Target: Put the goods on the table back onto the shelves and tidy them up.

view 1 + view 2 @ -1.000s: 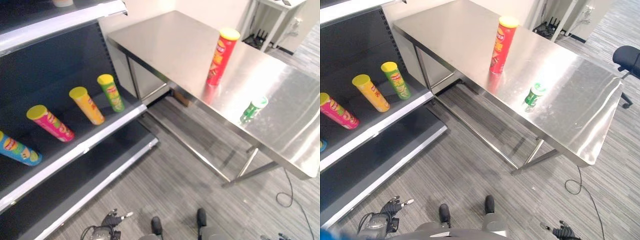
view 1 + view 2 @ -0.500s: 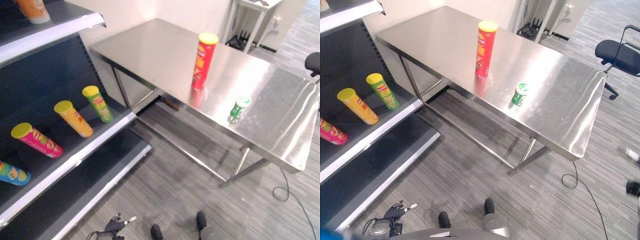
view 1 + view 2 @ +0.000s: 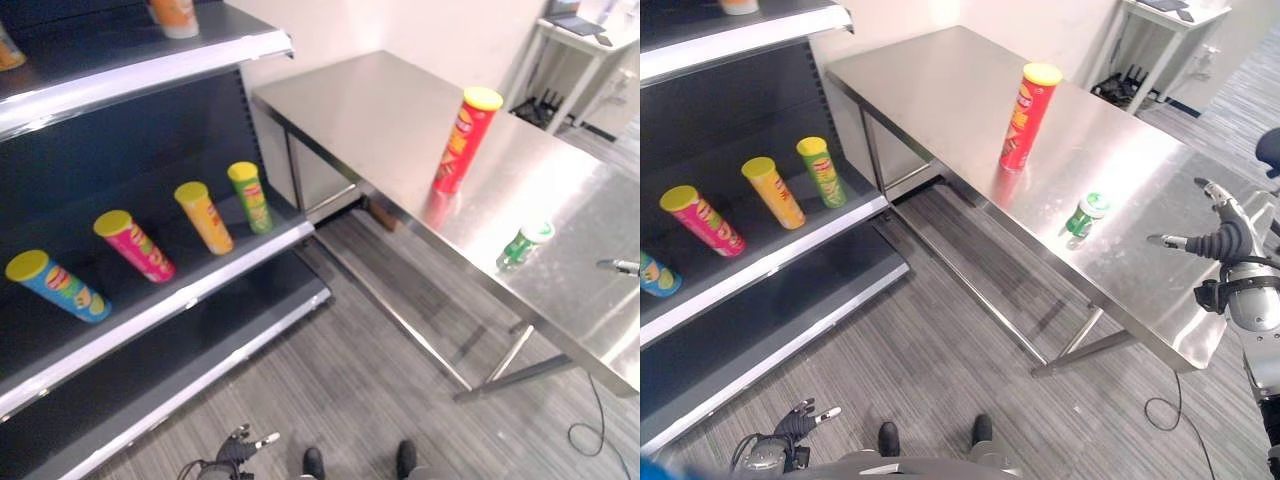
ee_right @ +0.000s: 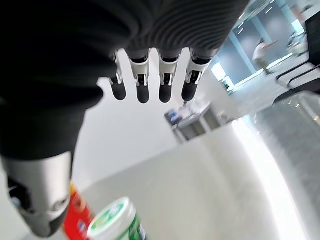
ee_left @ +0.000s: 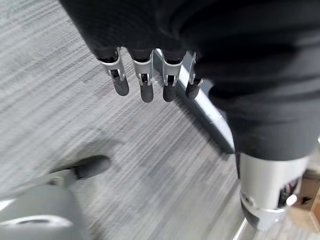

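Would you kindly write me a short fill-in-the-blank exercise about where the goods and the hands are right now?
1. The tall red tube with a yellow lid stands ____ on the steel table.
2. The small green can sits on the ____.
3. The right hand, near the green can, has its fingers ____.

Missing words: upright; table; open

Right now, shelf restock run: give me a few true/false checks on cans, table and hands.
1. The tall red can stands upright on the steel table. True.
2. The small green can sits on the shelf. False: it is on the table, nearer the front edge than the red can.
3. The right hand grips the green can. False: it is open, apart from it.
4. The left hand hangs low over the floor, holding nothing. True.
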{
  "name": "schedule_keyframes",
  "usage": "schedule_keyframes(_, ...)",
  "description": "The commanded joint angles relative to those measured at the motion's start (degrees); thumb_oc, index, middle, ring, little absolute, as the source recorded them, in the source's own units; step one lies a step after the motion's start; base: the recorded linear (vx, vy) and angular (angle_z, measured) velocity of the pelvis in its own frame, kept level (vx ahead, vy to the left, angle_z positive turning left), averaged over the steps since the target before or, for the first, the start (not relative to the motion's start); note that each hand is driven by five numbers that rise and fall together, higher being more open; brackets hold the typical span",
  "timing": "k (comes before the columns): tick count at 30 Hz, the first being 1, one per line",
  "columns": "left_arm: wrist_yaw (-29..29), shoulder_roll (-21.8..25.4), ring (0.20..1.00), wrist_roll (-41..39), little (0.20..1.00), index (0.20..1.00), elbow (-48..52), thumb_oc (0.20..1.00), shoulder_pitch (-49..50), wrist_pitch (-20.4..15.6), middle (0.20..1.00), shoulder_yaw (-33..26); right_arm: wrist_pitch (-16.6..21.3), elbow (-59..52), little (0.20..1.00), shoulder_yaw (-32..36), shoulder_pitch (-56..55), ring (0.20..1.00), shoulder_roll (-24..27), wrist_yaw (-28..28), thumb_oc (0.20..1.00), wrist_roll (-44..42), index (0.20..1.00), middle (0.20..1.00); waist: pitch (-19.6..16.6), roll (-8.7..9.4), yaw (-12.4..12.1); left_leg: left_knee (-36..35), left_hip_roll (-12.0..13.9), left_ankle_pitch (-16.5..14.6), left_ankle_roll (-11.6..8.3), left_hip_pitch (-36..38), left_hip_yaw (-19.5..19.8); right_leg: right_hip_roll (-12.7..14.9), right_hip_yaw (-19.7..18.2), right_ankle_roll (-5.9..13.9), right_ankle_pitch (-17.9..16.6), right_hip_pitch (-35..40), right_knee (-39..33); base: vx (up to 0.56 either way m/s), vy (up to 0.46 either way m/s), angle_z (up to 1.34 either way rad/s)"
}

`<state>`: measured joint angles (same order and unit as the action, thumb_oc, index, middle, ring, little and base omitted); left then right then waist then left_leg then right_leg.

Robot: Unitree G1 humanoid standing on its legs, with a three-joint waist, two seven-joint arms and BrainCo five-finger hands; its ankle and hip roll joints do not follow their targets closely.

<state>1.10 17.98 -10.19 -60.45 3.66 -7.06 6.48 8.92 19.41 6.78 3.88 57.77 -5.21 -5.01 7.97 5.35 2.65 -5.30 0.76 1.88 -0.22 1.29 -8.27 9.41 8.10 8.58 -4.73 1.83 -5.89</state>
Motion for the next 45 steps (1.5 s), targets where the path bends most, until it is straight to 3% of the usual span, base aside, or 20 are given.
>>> schedule_keyframes(1, -0.2, 1.9, 1.000, -1.4, 1.000, 1.000, -1.3, 1.000, -2.5, -1.2, 1.000, 0.9, 1.0, 3.3, 1.000, -1.2, 6.3, 1.000, 3.0, 0.4, 1.000, -1.0, 1.000, 1.000, 1.0, 0.02, -2.1, 4.1, 2.1, -6.3, -3.04, 0.3, 3.0, 2.4, 1.2, 3.62, 7.2, 2.3, 4.8, 0.01, -0.052, 0.20)
schedule_keyframes(14, 0.2, 1.2, 1.000, -2.2, 1.000, 1.000, -1.6, 1.000, -1.5, -1.6, 1.000, 0.9, 0.5, 7.3, 1.000, -4.2, 7.4, 1.000, 2.0, 0.7, 1.000, -0.2, 1.000, 1.000, 0.8, -0.28, -3.1, 3.4, 2.3, -5.7, -3.60, 0.3, 4.8, 2.1, 3.6, 3.11, 8.0, 3.8, 4.6, 0.01, -0.026, 0.13)
schedule_keyframes(45, 2.3, 1.3, 1.000, -3.4, 1.000, 1.000, -1.2, 1.000, -0.8, -1.5, 1.000, 2.0, -2.2, 20.1, 1.000, -17.2, 21.1, 1.000, -1.7, -4.3, 1.000, 6.4, 1.000, 1.000, 0.9, -1.12, -6.0, 2.9, 1.7, -5.0, -3.83, -0.6, 7.4, 1.9, 6.2, 2.65, 8.7, 4.9, 3.7, 0.01, -0.009, 0.05)
